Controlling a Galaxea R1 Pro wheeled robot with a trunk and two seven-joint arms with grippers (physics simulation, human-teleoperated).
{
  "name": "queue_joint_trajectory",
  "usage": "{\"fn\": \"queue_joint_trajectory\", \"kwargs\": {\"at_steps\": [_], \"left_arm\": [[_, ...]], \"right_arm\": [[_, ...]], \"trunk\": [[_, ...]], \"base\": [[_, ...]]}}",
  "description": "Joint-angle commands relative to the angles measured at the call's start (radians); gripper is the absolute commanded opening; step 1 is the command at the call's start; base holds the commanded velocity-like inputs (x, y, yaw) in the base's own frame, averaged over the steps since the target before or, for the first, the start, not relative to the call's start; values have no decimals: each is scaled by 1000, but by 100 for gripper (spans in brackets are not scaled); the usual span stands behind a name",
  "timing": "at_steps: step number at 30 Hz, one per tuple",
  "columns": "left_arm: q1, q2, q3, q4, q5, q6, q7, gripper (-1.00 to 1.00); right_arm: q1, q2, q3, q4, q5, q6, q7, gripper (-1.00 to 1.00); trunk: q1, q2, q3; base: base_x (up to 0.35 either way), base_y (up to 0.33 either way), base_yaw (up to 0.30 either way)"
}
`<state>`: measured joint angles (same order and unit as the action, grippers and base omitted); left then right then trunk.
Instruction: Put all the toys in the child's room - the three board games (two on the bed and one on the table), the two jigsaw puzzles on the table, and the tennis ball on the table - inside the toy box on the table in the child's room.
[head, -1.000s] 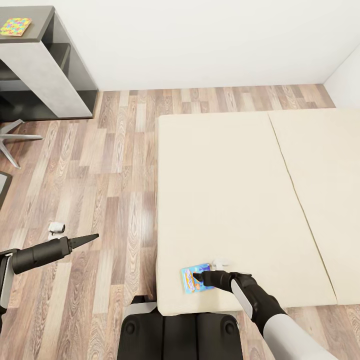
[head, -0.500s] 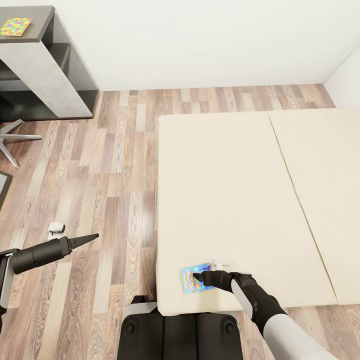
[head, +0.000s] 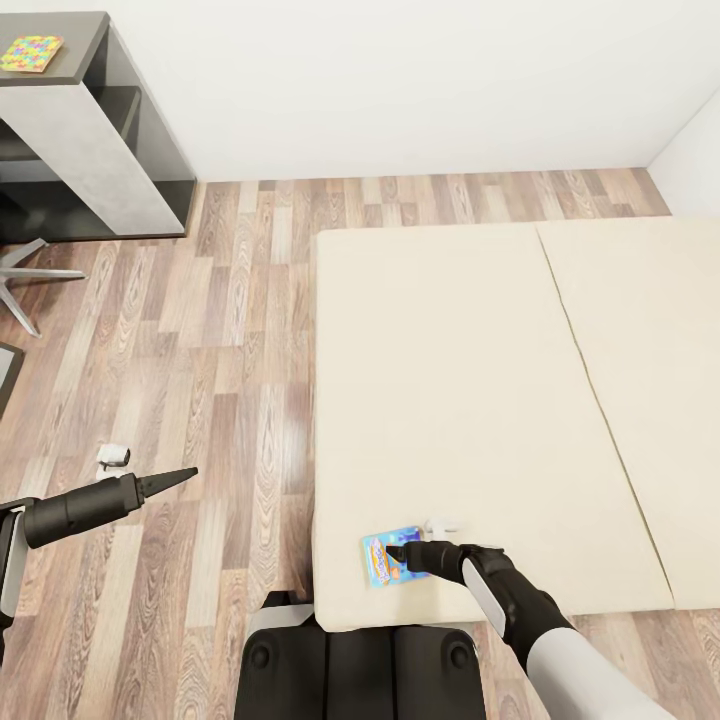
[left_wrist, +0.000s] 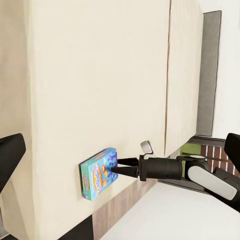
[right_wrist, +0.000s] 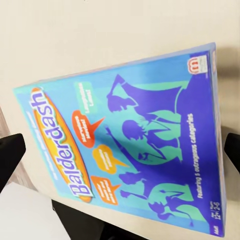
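A small blue board game (head: 384, 558), printed "Balderdash", lies flat on the cream bed (head: 470, 400) near its front left corner. My right gripper (head: 396, 552) is open just over the box. In the right wrist view its fingers (right_wrist: 9, 157) stand wide apart on either side of the board game (right_wrist: 125, 145). The left wrist view shows the same board game (left_wrist: 98, 173) with the right gripper (left_wrist: 115, 166) at its edge. My left gripper (head: 186, 474) hangs open over the wood floor, left of the bed, holding nothing. A jigsaw puzzle (head: 31, 52) lies on the table's dark section (head: 85, 45).
The table's grey side panels (head: 95, 150) stand at the back left, with chair legs (head: 30, 270) in front of them. A small white camera is mounted at the wrist of my left arm. My base (head: 360, 660) is against the bed's front edge.
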<state>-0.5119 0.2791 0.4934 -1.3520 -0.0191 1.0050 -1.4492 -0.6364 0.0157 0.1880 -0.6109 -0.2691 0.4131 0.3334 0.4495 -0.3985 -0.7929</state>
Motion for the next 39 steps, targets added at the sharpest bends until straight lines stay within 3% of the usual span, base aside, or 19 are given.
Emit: {"fn": "queue_joint_trajectory", "kwargs": {"at_steps": [1,14,18,26,39], "left_arm": [[0,0,1,0,-2,11,-5,100],[0,0,1,1,-1,11,-5,100],[4,-20,7,23,-5,1,-4,100],[4,-20,7,35,-5,1,-4,100],[4,-20,7,35,-5,1,-4,100]], "right_arm": [[0,0,1,-1,-7,6,-1,100],[0,0,-1,-1,-7,7,-1,100],[-2,22,-6,21,-7,-16,-23,100],[-2,68,-6,66,-7,-60,-29,100],[-2,69,-6,79,-7,-86,-29,100]], "trunk": [[1,-2,-1],[1,-2,-1],[1,-2,-1],[1,-2,-1],[1,-2,-1]], "base": [[0,0,0],[0,0,0],[0,0,0],[0,0,0],[0,0,0]]}}
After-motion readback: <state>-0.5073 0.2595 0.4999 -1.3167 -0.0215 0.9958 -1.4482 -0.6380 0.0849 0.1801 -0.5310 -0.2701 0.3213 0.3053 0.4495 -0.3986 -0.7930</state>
